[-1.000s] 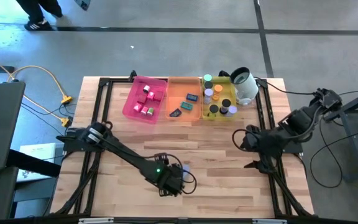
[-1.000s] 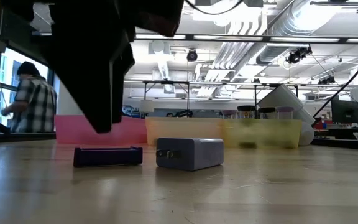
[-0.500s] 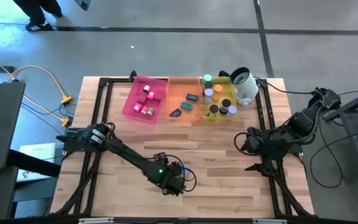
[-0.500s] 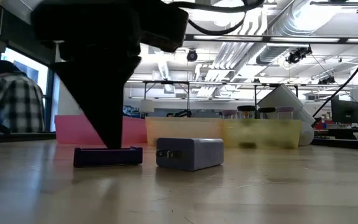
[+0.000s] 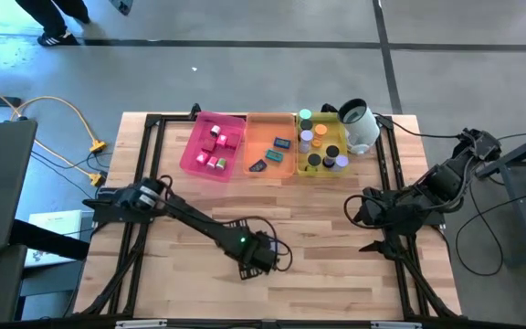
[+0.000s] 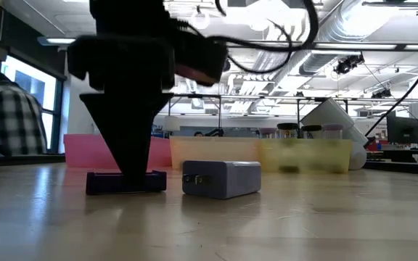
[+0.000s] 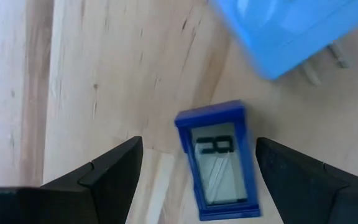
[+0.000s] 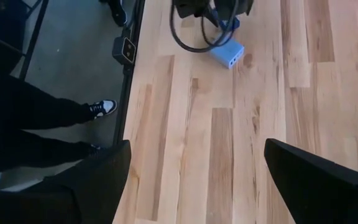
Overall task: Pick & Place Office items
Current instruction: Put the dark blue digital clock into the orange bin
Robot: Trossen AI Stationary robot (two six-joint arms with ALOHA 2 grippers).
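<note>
Hovering right over the blue flat piece (image 7: 218, 162), your left claw (image 5: 257, 260) has its fingers (image 7: 107, 165) spread wide, one on each side of the piece, with bare wood showing between each finger and the piece's edges. The piece lies flat on the table (image 5: 336, 274), near the front middle, just beside a pale blue block (image 6: 220, 178) with two prongs on its end. In the low view the claw's tip looks to be at or very near the piece, though you cannot tell whether it touches.

To do the grasp well, keep the piece centred between the fingers and square them to its long edges, since it sits slightly skewed. Go down until the tips reach the wood, because a thin flat piece probably slips out of a high pinch. Watch the block: it is close enough that a finger could nudge it.

Your right claw (image 5: 365, 226) waits, spread open, above the table's right side. The orange tray (image 5: 254, 146) at the back already holds similar flat pieces, so it is the likely target.
</note>
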